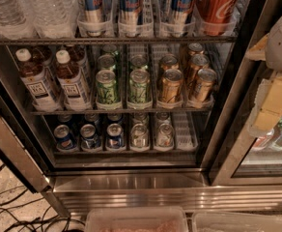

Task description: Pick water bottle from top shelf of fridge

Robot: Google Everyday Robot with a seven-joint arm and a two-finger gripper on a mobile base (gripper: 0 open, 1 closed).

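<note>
The fridge [131, 182] stands open in front of me, with a stainless-steel sill. Two clear ribbed water bottles [47, 8] [5, 8] stand at the left end of the top shelf [112, 40]; their caps are cut off by the frame's top edge. To their right on that shelf are tall blue-silver cans [131, 4] and a red cola can [218, 6] in clear lane trays. My gripper [275, 98], pale yellow and grey, is at the right edge of the view in front of the door frame, well right of and lower than the water bottles.
The second rack holds brown tea bottles [73, 79], green cans [107, 86] and gold cans [171, 85]. The third rack holds short blue and silver cans [114, 135]. A glass door section [271, 144] is at right. Two clear bins [136, 220] sit below. Cables [15, 211] lie on the floor at left.
</note>
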